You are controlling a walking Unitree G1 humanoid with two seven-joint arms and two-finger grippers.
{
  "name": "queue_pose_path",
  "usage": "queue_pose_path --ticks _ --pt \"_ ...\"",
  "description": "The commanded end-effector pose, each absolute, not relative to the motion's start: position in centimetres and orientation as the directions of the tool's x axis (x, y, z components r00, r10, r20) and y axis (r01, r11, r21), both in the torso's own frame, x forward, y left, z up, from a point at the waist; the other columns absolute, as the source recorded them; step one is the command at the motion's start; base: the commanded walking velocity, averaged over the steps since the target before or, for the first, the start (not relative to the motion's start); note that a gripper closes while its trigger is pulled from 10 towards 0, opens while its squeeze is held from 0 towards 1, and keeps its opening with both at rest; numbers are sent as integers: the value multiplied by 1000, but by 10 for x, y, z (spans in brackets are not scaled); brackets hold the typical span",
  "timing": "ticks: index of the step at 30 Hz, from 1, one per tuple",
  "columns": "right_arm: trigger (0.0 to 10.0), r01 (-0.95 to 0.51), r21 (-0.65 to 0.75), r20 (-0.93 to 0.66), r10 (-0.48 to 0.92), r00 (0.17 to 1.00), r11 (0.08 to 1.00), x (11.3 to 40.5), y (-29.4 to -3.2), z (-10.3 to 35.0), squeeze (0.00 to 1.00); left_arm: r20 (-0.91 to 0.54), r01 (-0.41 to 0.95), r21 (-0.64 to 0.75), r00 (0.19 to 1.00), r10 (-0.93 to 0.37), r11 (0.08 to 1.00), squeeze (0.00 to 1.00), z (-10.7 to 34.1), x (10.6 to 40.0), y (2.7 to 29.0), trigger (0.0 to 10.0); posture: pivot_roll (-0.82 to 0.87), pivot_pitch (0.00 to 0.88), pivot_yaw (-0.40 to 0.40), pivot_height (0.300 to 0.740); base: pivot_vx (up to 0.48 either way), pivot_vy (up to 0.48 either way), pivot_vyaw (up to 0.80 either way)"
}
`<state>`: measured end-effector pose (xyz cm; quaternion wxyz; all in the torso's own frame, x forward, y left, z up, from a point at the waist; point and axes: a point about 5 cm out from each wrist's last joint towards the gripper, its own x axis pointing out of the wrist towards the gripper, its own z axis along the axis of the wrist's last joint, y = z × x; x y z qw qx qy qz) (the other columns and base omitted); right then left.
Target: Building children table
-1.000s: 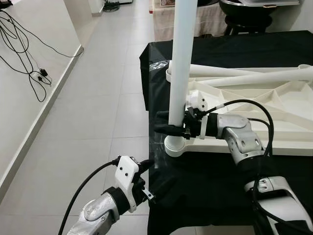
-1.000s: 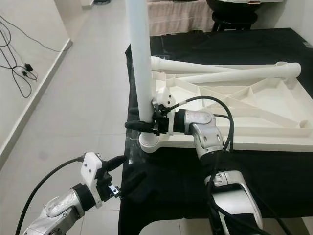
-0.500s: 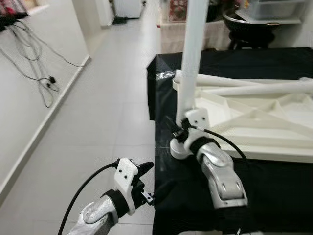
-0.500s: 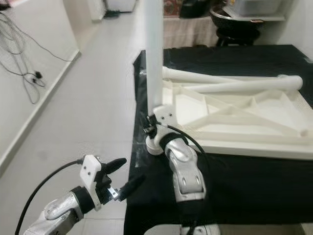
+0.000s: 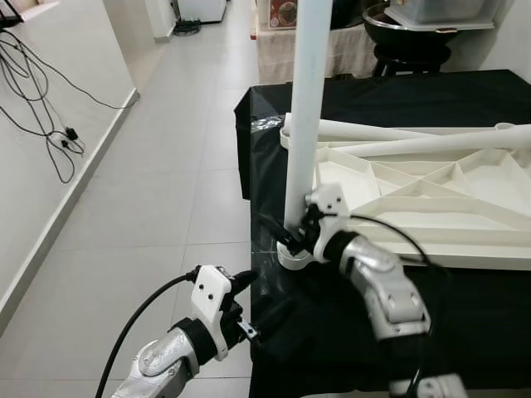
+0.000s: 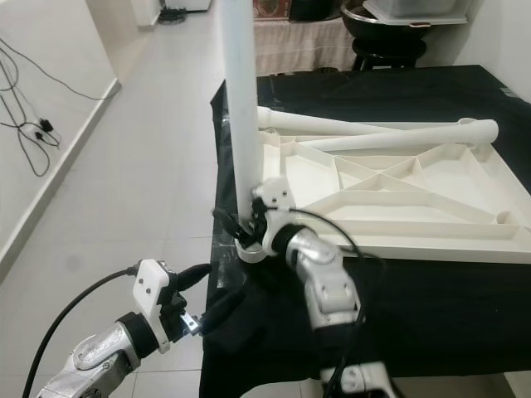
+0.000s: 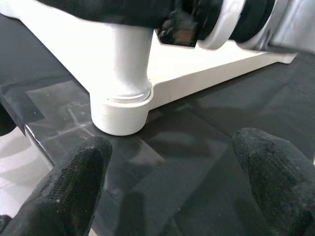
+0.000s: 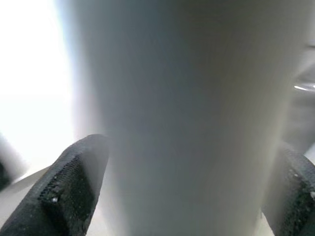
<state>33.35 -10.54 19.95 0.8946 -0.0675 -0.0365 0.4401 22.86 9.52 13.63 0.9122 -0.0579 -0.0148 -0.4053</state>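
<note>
Black cloth over counter (image 5: 465,91). On it I see white ribbed plastic tabletop (image 6: 398,195), upside down, two loose round legs (image 6: 390,133) across far edge. Upright leg (image 5: 305,124) stands in corner socket (image 7: 119,110). Right gripper (image 5: 286,232) fingers (image 8: 74,184) straddle its base; contact unclear to me. Left gripper (image 6: 207,307) fingers (image 7: 74,187) spread wide, empty, beside counter's near corner; its wrist view shows socket's collar.

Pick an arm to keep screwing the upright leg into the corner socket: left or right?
Right. The right gripper is at the base of the upright leg, one finger on each side, just above the corner socket. The left gripper hangs open off the black table's edge, holding nothing.
</note>
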Motion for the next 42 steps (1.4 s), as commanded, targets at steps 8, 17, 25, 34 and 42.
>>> queue_pose_path --ticks 8,17,25,34,42 --pt "10000 -945 -191 -99 953 286 264 338 -98 208 0 48 734 -101 677 -734 671 0 130 227 95 10000 -28 161 19 740 0 0 0" --pt "0 -986 -135 -150 981 123 103 345 -100 206 0 45 736 -101 676 -736 670 0 129 225 92 10000 -21 163 20 740 0 0 0" --pt "0 -962 -150 -116 962 247 229 349 -112 199 0 46 737 -104 674 -737 667 0 129 224 91 10000 -22 158 30 740 0 0 0" --pt "0 -512 -95 -190 489 851 854 329 -149 149 0 37 738 -100 674 -738 668 0 128 221 96 10000 -8 176 14 740 0 0 0" --pt "0 -215 -105 -227 187 956 971 293 -144 130 0 25 746 -98 664 -747 659 0 127 222 99 10000 -22 158 33 740 0 0 0"
